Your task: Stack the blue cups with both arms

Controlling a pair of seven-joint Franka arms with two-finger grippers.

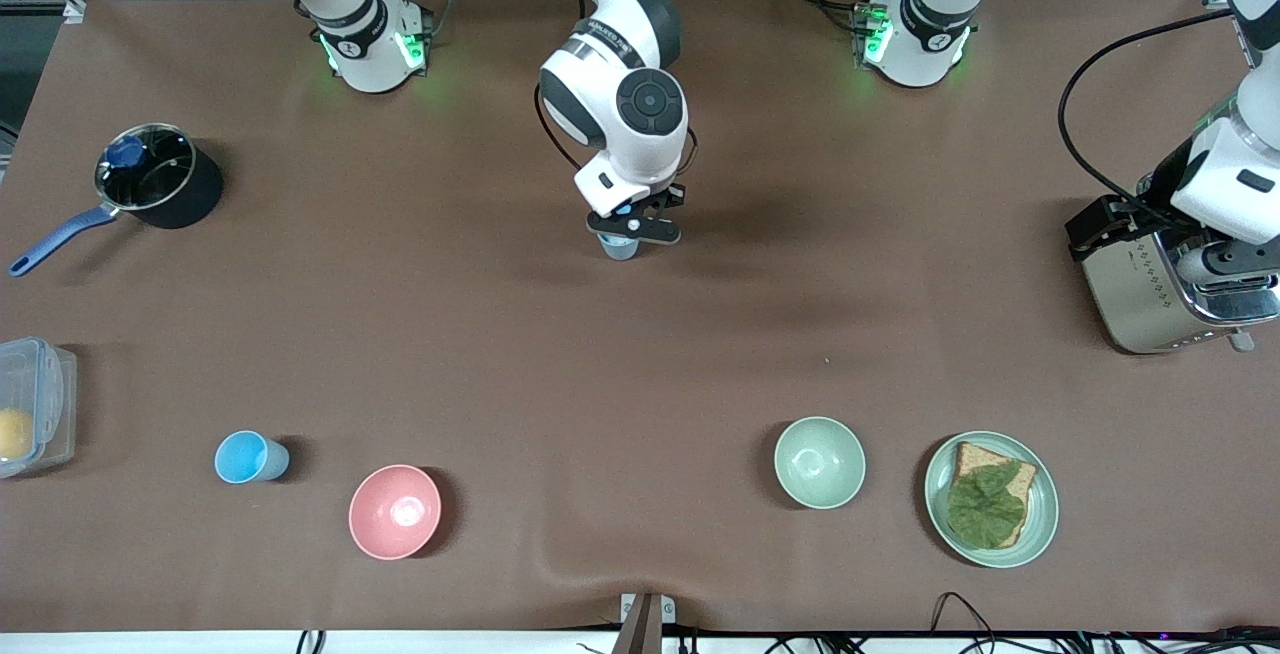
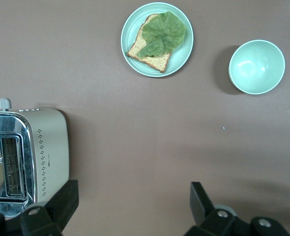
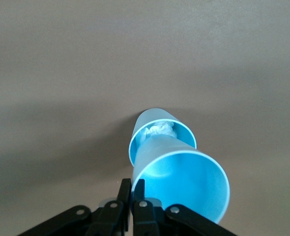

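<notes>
Along the bench edge nearest the front camera, toward the right arm's end, we saw a third blue cup (image 1: 243, 457) standing upright beside the pink bowl (image 1: 394, 511), untouched. Toward the middle of the bench, nearer the arms' edge, the right gripper (image 1: 634, 225) pinched the rim of a bright blue cup (image 3: 184, 182), its base entering the standing cup (image 3: 159, 135) with the white scrap, presumably to nest them. At the left arm's end, the left gripper (image 2: 130, 211) waited wide open over bare bench beside the toaster (image 1: 1160, 289).
</notes>
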